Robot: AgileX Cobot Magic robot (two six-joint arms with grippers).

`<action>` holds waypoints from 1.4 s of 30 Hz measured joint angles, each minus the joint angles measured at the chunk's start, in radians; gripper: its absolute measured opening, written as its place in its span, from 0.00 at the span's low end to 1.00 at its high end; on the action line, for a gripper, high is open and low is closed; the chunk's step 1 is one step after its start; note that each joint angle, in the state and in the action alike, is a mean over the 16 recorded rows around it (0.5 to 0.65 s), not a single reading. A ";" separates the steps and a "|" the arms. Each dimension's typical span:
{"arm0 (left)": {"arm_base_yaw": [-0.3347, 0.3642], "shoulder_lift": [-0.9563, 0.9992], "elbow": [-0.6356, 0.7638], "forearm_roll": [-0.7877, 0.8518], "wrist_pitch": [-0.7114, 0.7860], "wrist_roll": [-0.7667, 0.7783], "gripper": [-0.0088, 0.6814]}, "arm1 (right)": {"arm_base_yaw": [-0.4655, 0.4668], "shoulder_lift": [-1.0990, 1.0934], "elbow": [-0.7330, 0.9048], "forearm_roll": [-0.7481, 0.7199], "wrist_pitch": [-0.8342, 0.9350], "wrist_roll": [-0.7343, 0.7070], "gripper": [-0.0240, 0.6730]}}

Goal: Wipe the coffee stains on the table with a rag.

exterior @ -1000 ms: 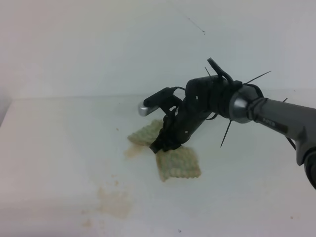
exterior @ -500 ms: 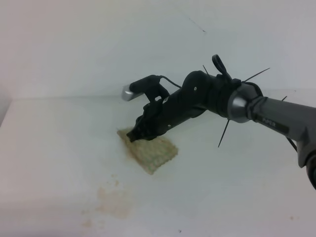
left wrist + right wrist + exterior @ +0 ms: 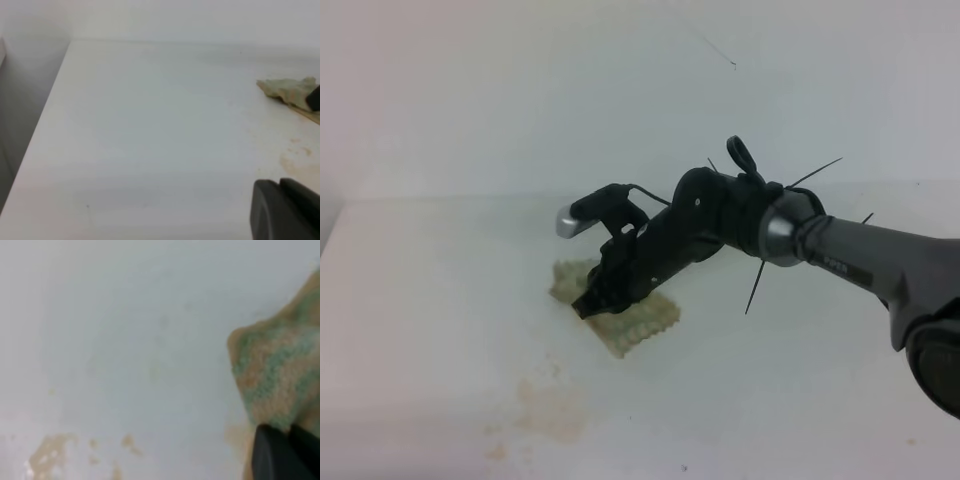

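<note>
My right gripper (image 3: pixel 594 303) reaches across the middle and is shut on the rag (image 3: pixel 642 320), a beige cloth with pale green stripes, pressing it flat on the white table (image 3: pixel 420 300). The rag also shows in the right wrist view (image 3: pixel 277 365), bunched above a dark fingertip (image 3: pixel 285 455), and in the left wrist view (image 3: pixel 290 90). The coffee stains (image 3: pixel 550 408) lie in front of the rag as a pale tan speckled blotch. They also show in the right wrist view (image 3: pixel 50 455) and the left wrist view (image 3: pixel 300 160). A dark part of my left gripper (image 3: pixel 285 210) shows at the bottom right.
A white wall (image 3: pixel 520 90) rises behind the table. The table's left edge (image 3: pixel 45 125) drops off to a grey gap. The right arm's grey forearm (image 3: pixel 880 265) stretches over the table's right side.
My right gripper has dragged the rag left and slightly forward across the table. The small tan smear beside the rag is now covered. The front blotch is unchanged.
</note>
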 joint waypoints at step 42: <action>0.000 0.000 0.000 -0.001 0.000 0.000 0.01 | -0.094 -0.194 0.108 -0.426 0.026 0.299 0.06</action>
